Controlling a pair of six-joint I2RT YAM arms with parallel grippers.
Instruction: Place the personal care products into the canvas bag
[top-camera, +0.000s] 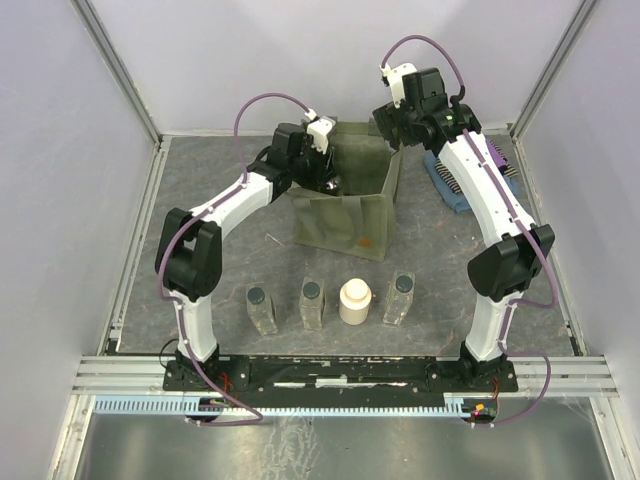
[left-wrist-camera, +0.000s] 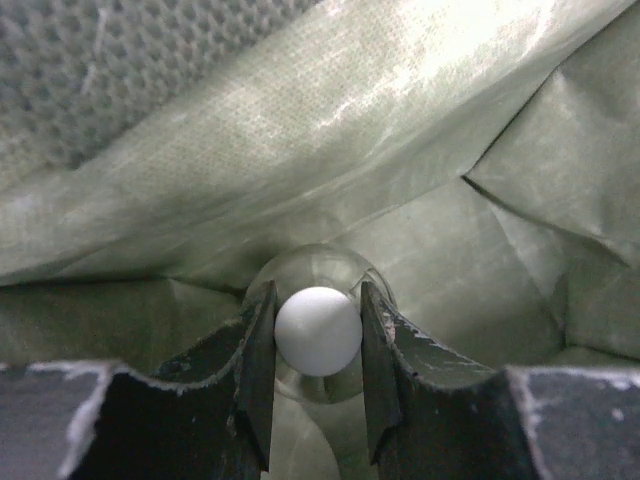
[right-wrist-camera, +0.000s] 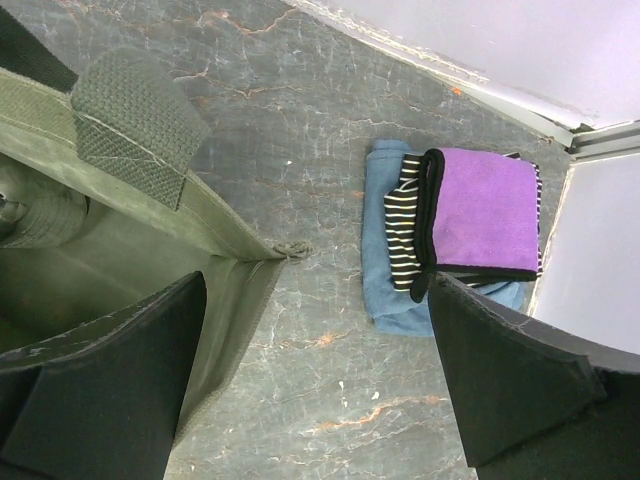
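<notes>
Clear plastic with a white ball top, the round bottle (left-wrist-camera: 318, 330) is seen end-on: its long axis runs straight along the left gripper's (left-wrist-camera: 318, 300) line of sight, top towards the camera and base towards the fabric below. It is clamped at the sides between the two fingers (left-wrist-camera: 255, 380) and is held inside the green canvas bag (left-wrist-camera: 420, 120), near the bag's left wall, with folded cloth walls close on every side. On the table (top-camera: 200, 200), well apart from the bag's near face, three dark-capped bottles (top-camera: 262, 308) (top-camera: 313, 303) (top-camera: 399, 298) and a cream jar (top-camera: 355, 301) are lined in a row. The right gripper (right-wrist-camera: 315, 300) is spread wide at the bag's far right corner, one finger over the inside, one over bare table. A folded cloth (right-wrist-camera: 480, 210) lies beside it, near the table's right edge.
</notes>
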